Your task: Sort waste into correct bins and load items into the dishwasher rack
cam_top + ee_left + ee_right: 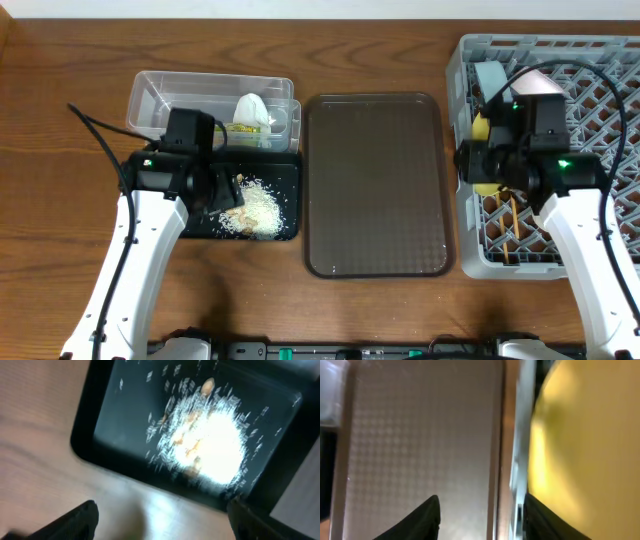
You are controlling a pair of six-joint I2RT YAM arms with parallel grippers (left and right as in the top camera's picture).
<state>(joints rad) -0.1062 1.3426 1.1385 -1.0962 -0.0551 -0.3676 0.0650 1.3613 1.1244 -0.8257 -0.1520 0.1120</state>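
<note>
The rice scraps [255, 208] lie in the black tray [290, 172] just left of the brown tray, under the left gripper [162, 510], whose fingers are wide and empty. The yellow plate [585, 435] sits in the dishwasher rack [600, 60] at the right edge, beside the right gripper [481, 505], its fingers spread.

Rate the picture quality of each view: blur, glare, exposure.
Overhead: sharp and evenly lit, with only faint shadows. Left wrist: smeared by blur, the food scraps blown out to a white glare against the black tray. Right wrist: out of focus, the yellow plate a featureless blur, the brown tray showing its texture only faintly.
</note>
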